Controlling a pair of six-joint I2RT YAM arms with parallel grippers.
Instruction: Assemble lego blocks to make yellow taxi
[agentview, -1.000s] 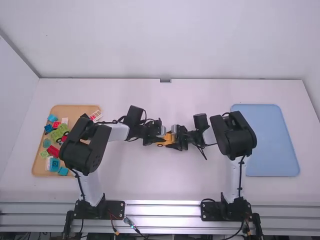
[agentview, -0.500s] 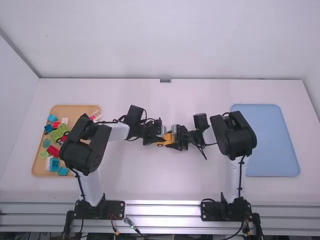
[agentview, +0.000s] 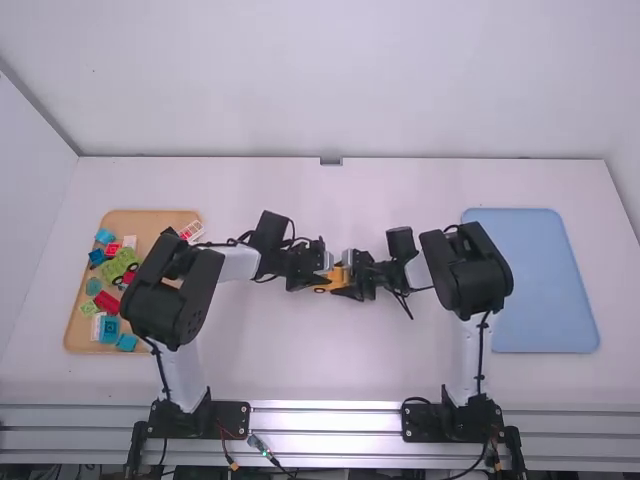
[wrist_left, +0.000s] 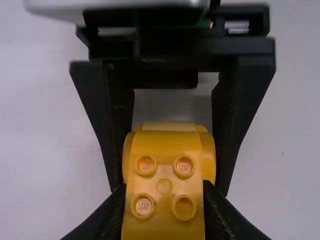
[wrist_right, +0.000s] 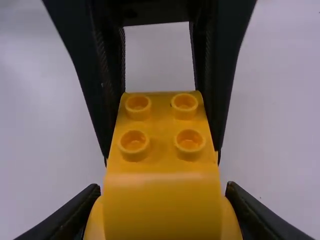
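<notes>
Barely shifted since the earlier frame, the left tool (agentview: 323, 282) and right tool (agentview: 347, 281) pinch opposite ends of the yellow car piece (agentview: 337, 276), between the tan tray (agentview: 148, 222), left, and blue mat (agentview: 542, 290), right.

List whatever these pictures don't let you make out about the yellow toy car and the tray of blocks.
- Underside of the yellow toy car: both wrist views, hidden by its own body.
- Its near end: left wrist view, cut off by the bottom edge.
- Part of the tray: high view, covered by the left arm.
- Red block's studs: high view, too small to count.
</notes>
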